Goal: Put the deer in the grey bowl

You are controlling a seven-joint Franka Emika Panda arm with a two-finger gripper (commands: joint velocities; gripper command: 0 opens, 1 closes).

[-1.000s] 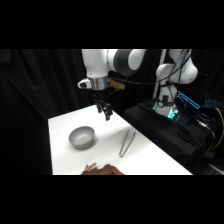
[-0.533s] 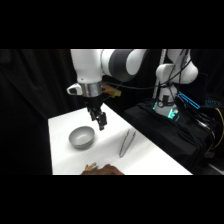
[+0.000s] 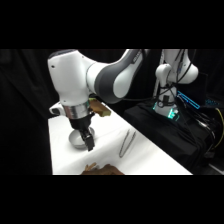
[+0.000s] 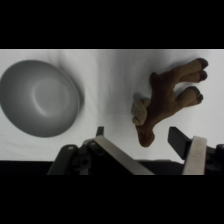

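The deer (image 4: 167, 97) lies on its side on the white table, dark brown with tan antlers (image 4: 140, 111), its legs pointing to the picture's upper right. In the side view the deer (image 3: 102, 169) shows at the table's front edge. The grey bowl (image 4: 37, 97) sits upright and empty to the left of it. In the side view the bowl (image 3: 76, 142) is partly hidden behind my gripper (image 3: 88, 141). Low over the table, my gripper (image 4: 137, 134) is open, its fingers either side of the deer's head end and not touching it.
Slim metal tongs (image 3: 127, 143) lie on the table to the right of the bowl. The table's front edge runs just past the deer. Dark equipment with lit cables (image 3: 172, 111) stands beyond the table's right side.
The arm has swung forward and down, from behind the bowl to low over its front side near the deer. Deer, bowl and tongs have not moved.
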